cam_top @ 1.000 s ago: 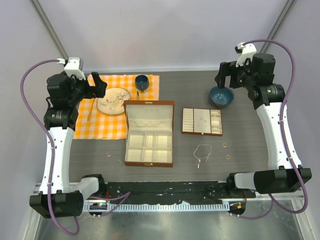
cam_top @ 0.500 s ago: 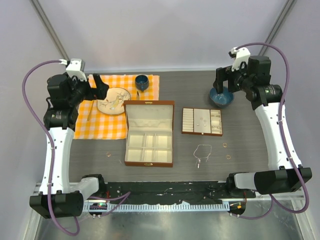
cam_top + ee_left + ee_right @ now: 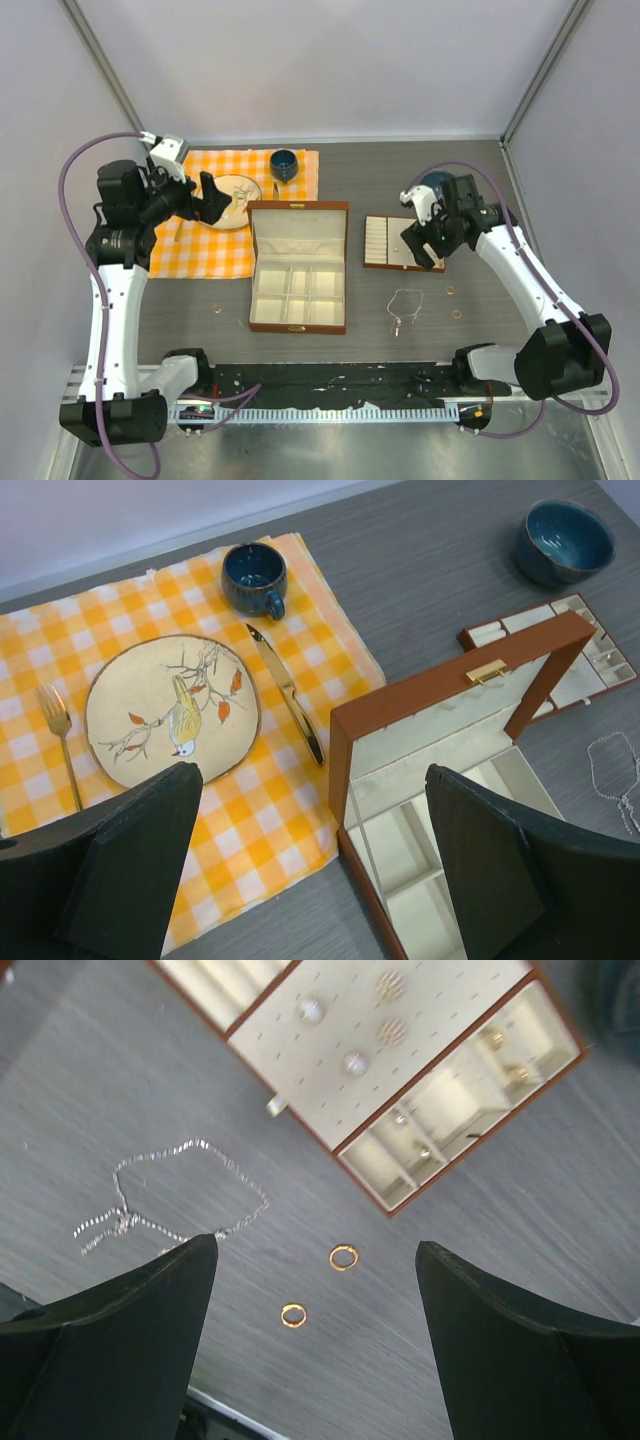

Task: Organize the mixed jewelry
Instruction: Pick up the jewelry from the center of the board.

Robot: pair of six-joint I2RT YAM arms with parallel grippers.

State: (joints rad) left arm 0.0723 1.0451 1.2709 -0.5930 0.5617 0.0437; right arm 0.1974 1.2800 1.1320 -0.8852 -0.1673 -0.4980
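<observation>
Right now the left end effector (image 3: pixel 214 198) hangs with its fingers spread wide and nothing between them, above the yellow-and-white checked cloth (image 3: pixel 200 255) at the far left of the grey table (image 3: pixel 370 170), close to the round bird-painted plate (image 3: pixel 170 710). The right end effector (image 3: pixel 315 1248) is likewise spread and empty, poised over the right end of the flat brown jewellery tray (image 3: pixel 404 267) — a shallow tray with cream compartments holding a few small pieces. The thin silver chain necklace (image 3: pixel 120 1218) lies loose on the table just on the near side of that tray, to the right of the open brown box with cream compartments (image 3: pixel 250 290). Two small copper-coloured rings (image 3: pixel 343 1257) lie apart from each other right of the necklace — a third ring (image 3: pixel 214 309) sits on the table left of the box.
</observation>
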